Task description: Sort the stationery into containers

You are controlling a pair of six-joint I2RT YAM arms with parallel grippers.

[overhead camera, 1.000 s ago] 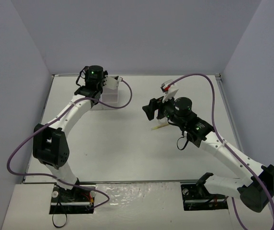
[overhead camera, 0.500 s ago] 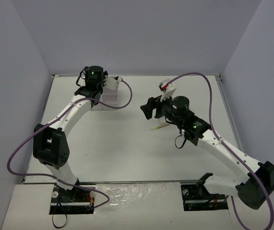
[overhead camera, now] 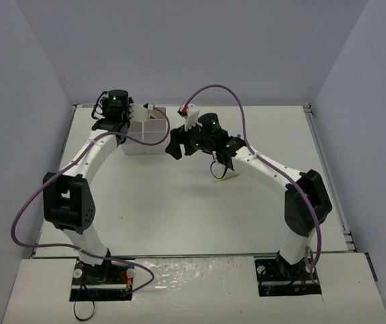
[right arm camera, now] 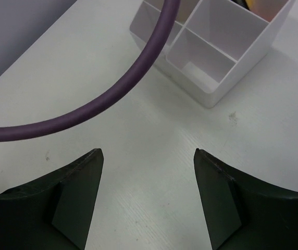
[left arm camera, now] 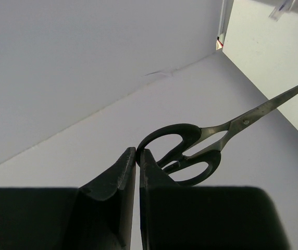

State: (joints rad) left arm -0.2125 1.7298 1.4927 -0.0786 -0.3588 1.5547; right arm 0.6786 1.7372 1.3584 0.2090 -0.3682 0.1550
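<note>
Scissors point(left arm camera: 211, 138) stick out from the left pincer point(left arm camera: 137, 156) at the far left. Its fingers are pressed together and seem to pinch the rim of one black handle loop, with the blades pointing away beyond the tips. That thin hold, I judge, suits lowering them point-first into a cell. The containers point(overhead camera: 154, 135) sit just to that pincer's right, close enough that a drop should need little travel. On their other side the right pincer point(right arm camera: 146, 169) stands with its jaws apart and nothing between them. The containers lie ahead of it, off toward its right finger, so I'd guess it has nothing to deliver. A small yellowish item point(overhead camera: 224, 177), too small to name, lies on the table point(overhead camera: 179, 216) behind that pincer, not yet sorted.
</note>
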